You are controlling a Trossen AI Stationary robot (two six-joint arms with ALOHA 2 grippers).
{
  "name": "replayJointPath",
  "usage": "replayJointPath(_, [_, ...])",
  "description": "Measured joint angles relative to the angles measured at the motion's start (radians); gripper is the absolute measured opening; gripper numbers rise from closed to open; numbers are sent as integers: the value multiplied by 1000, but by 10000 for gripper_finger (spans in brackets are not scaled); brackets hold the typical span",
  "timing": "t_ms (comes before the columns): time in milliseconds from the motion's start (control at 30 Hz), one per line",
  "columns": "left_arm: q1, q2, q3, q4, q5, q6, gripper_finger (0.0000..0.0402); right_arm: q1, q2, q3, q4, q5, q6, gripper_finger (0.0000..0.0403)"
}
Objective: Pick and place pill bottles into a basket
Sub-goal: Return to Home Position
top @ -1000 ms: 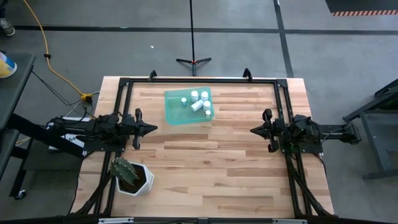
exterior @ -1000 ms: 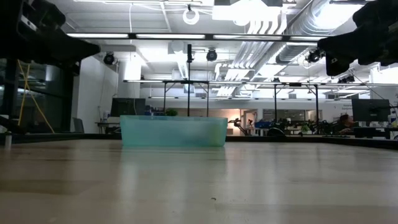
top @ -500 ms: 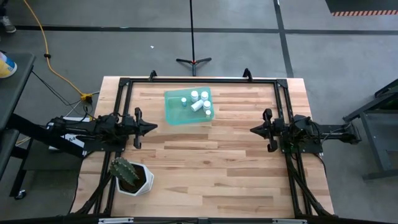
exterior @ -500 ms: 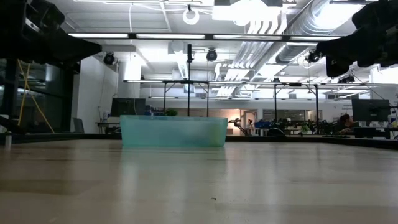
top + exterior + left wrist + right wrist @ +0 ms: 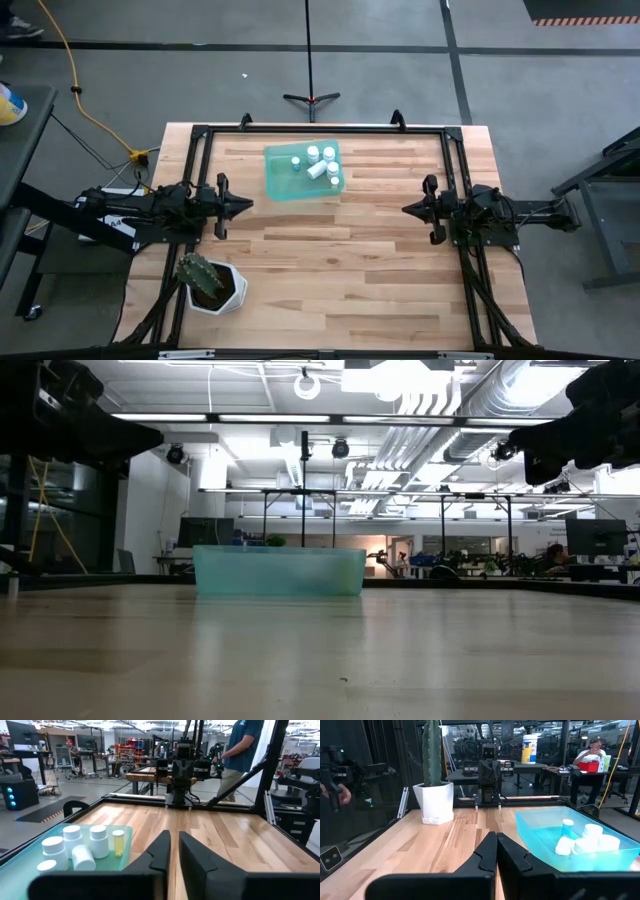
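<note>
Most of the wooden table (image 5: 340, 270) lies bare between the two arms, with grey floor all round and a black frame (image 5: 320, 128) along its edges. The teal basket (image 5: 278, 178) sits near the far edge, left of centre, with several pill bottles (image 5: 318, 170) clustered at its right side. A potted cactus (image 5: 215, 285) stands near the front left corner, well apart. The left gripper (image 5: 246, 206) hangs at the left, fingers drawn to a thin slit, empty. The right gripper (image 5: 406, 209) faces it, fingers together, empty.
</note>
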State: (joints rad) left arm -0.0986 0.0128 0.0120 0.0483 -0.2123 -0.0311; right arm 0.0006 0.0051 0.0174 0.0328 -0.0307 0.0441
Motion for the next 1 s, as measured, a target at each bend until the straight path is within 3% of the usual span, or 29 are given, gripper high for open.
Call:
replayJointPath(267, [0,0,0,-1,0,0,104,0,0,0,-1,0,0,0])
replayJointPath(1000, [0,0,-1,-1,1,0,104,0,0,0,-1,0,0,0])
